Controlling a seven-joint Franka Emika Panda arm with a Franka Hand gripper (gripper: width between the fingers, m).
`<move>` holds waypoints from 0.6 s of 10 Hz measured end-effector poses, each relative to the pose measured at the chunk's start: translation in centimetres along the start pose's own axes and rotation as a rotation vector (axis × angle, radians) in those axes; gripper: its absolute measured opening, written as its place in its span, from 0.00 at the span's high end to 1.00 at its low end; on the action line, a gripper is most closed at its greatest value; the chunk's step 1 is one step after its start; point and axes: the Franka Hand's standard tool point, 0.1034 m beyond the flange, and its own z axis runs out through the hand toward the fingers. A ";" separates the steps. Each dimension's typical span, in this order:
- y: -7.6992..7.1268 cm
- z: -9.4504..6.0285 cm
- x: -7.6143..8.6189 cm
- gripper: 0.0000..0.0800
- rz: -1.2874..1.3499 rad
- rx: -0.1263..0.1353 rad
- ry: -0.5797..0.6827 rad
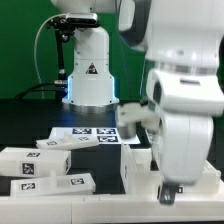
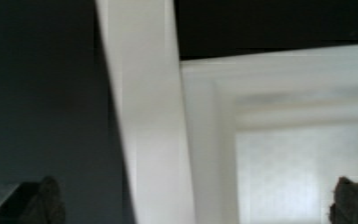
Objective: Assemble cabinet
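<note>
tool (image 2: 194, 203) open wide, gripping nothing, fingertips (image 2: 34, 203) either side of a white cabinet (image 2: 151, 110) slab without touching; loose cabinet blocks (image 1: 48, 184) lie at the exterior view's left, near the marker board (image 1: 90, 136).

Dark surroundings, bright overexposed whites, and a soft, blurred close-up in the wrist view.
</note>
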 end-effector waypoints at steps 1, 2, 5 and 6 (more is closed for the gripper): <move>0.2 -1.7 -0.3 0.01 0.092 -0.014 0.003; 0.4 -3.2 -0.5 0.00 0.161 -0.021 0.005; 0.3 -2.9 -0.8 0.01 0.377 -0.017 0.009; 0.3 -2.8 -0.8 0.01 0.435 -0.017 0.009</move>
